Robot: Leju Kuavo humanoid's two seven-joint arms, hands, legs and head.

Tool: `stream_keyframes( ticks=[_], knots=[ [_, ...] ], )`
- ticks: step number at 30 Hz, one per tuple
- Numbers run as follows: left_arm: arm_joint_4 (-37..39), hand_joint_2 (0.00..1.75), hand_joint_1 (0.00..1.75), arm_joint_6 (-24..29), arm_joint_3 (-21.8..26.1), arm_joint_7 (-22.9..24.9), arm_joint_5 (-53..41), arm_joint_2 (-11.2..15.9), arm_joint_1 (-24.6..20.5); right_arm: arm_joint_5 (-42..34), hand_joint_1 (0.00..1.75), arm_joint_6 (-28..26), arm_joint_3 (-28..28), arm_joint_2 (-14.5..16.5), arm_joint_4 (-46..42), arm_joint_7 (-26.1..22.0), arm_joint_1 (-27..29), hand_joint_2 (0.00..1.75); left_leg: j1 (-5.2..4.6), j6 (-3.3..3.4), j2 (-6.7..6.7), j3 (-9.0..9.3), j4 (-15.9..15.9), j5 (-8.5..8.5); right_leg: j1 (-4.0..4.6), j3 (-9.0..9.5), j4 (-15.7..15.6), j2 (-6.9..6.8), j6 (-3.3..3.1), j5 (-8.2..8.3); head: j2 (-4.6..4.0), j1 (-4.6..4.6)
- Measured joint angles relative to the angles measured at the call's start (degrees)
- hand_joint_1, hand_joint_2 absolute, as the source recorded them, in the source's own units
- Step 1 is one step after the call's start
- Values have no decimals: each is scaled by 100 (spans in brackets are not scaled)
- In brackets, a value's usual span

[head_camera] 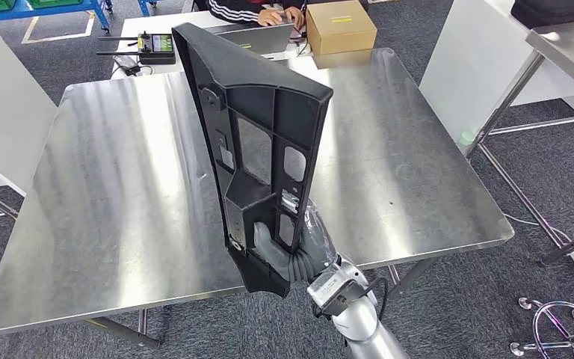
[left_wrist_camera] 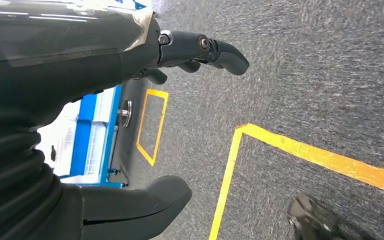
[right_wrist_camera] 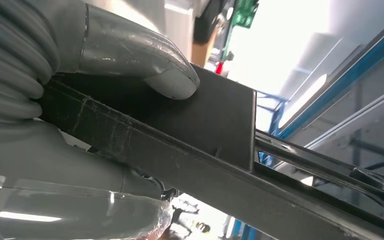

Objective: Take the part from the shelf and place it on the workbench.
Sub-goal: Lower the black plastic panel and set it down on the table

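Grey carpet surrounds the steel surface (head_camera: pixel 119 187) before us. Our right hand (head_camera: pixel 284 250) holds the black part (head_camera: pixel 258 142) upright above the surface's near edge, fingers (right_wrist_camera: pixel 145 65) clenched on its lower end, the thumb pressed flat on its face. Our left hand (left_wrist_camera: pixel 130 65) hangs over the floor with yellow tape lines (left_wrist_camera: pixel 300 150), fingers (left_wrist_camera: pixel 215 50) apart, holding nothing. Beyond the far edge sit a cardboard box (head_camera: pixel 340 26), its label too small to read, and a person's hands (head_camera: pixel 280 15).

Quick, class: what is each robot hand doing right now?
Left hand: open, holding nothing, hanging over the floor.
Right hand: holding the black part upright over the workbench.
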Motion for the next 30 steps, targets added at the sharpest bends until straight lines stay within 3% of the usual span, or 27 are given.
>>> stream_keyframes(
  ticks=[1, 2, 4, 6, 9, 15, 21, 30],
  knots=[
    [0, 175, 0, 6, 3, 0, -14, 2, 4, 55, 175, -43, 9, 8, 20, 43, -19, 175, 3, -6, 1, -112, 12, 45, 3, 33, 0, 10, 0, -32, 0, 1],
    [0, 175, 0, 8, 5, 0, -33, 3, 5, 117, 175, -83, 27, 20, 45, 90, -60, 175, 5, -2, 3, -124, -169, 230, 4, 74, 0, 21, 4, -63, 0, 0],
    [0, 175, 0, 11, 10, 0, -84, 8, 1, 241, 175, -139, 92, 71, 126, 190, -228, 175, 0, 38, 18, 66, -878, 784, 7, 160, -1, 40, 31, -125, 0, 2],
    [0, 175, 0, 17, 11, 0, -135, 9, -24, 386, 175, -195, 185, 161, 258, 295, -494, 175, -27, 102, 41, 244, -1391, 1002, 34, 188, 2, 55, 74, -172, 0, 3],
    [0, 175, 0, 49, 11, 0, -205, -9, -51, 788, 175, -380, 385, 308, 511, 487, -935, 175, -49, 149, 38, 309, -1501, 1050, 84, 175, 4, 58, 115, -213, 0, 6],
    [0, 175, 0, 136, 12, 0, -331, -61, -125, 1766, 175, -937, 1070, 613, 1332, 892, -2042, 175, -81, 159, 11, 304, -1514, 1073, 95, 206, -67, 39, 102, -209, 0, 9],
    [0, 175, 0, 136, 12, 0, -371, -93, -134, 1953, 175, -1051, 1350, 741, 1731, 974, -2384, 175, -88, 207, -15, 313, -1514, 1054, 93, 207, -101, 13, 136, -214, 0, 10],
    [0, 175, 0, 132, -1, 0, -575, -103, -247, 3157, 175, -1389, 2092, 1201, 2793, 1655, -3246, 175, -65, 226, -1, 313, -1513, 1067, 77, 218, -101, 11, 165, -195, 0, 9]
  ],
)
